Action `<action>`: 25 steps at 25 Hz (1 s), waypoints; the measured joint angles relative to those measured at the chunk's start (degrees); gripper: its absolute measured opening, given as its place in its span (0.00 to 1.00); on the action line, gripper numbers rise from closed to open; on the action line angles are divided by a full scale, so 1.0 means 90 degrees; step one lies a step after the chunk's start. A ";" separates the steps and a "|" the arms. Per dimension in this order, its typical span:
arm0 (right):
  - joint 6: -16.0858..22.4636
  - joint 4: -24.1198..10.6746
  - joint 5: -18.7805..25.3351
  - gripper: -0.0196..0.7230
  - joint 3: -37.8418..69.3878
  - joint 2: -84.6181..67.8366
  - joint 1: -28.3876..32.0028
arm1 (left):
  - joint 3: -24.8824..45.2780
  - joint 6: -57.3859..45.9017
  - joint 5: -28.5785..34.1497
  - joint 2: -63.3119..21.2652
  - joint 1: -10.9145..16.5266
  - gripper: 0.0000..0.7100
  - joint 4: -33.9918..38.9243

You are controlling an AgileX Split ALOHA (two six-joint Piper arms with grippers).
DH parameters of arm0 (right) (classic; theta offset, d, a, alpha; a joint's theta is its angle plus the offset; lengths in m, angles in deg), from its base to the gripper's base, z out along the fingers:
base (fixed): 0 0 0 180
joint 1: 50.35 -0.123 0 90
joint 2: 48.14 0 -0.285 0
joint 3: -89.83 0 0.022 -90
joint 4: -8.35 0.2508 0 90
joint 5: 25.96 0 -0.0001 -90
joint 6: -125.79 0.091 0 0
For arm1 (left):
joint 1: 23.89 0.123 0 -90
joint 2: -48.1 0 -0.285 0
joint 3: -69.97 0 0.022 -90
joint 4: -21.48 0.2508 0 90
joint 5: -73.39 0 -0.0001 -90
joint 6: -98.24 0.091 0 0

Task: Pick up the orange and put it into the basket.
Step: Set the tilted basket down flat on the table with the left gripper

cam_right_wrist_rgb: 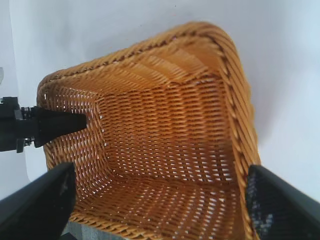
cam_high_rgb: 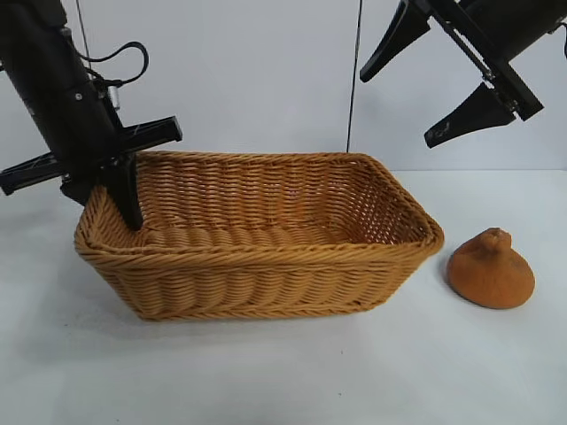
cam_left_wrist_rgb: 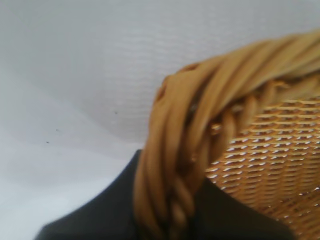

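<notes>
Wicker: 1 basket (cam_high_rgb: pixel 266 257), 1 orange (cam_high_rgb: pixel 490 270), 2 hands.

I look down into the big tan-orange woven wicker basket (cam_right_wrist_rgb: pixel 165 150) on the white desk (cam_right_wrist_rgb: pixel 100 30). My right tool (cam_right_wrist_rgb: pixel 160 205) is wide open, one black finger (cam_right_wrist_rgb: pixel 37 207) on each side. The left tool (cam_right_wrist_rgb: pixel 70 122), black too, pokes in over the left rim.

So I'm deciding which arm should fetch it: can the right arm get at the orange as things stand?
Probably yes. The right claw hangs open above the basket's right end, and the orange sits alone on the table beside it, with nothing between.
</notes>
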 joint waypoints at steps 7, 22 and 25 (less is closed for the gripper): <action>0.0000 -0.0032 0.0000 0.88 0.0000 0.0000 0.0000 | -0.0366 0.0214 -0.0130 0.0396 -0.0162 0.13 -0.0032; 0.0052 -0.0068 0.0000 0.88 0.0000 0.0000 0.0000 | -0.0366 0.0541 -0.0433 0.0844 -0.0162 0.58 -0.0397; 0.0052 -0.0068 0.0000 0.88 0.0000 0.0000 0.0000 | -0.0366 0.0541 -0.0433 0.0822 -0.0162 0.78 -0.0318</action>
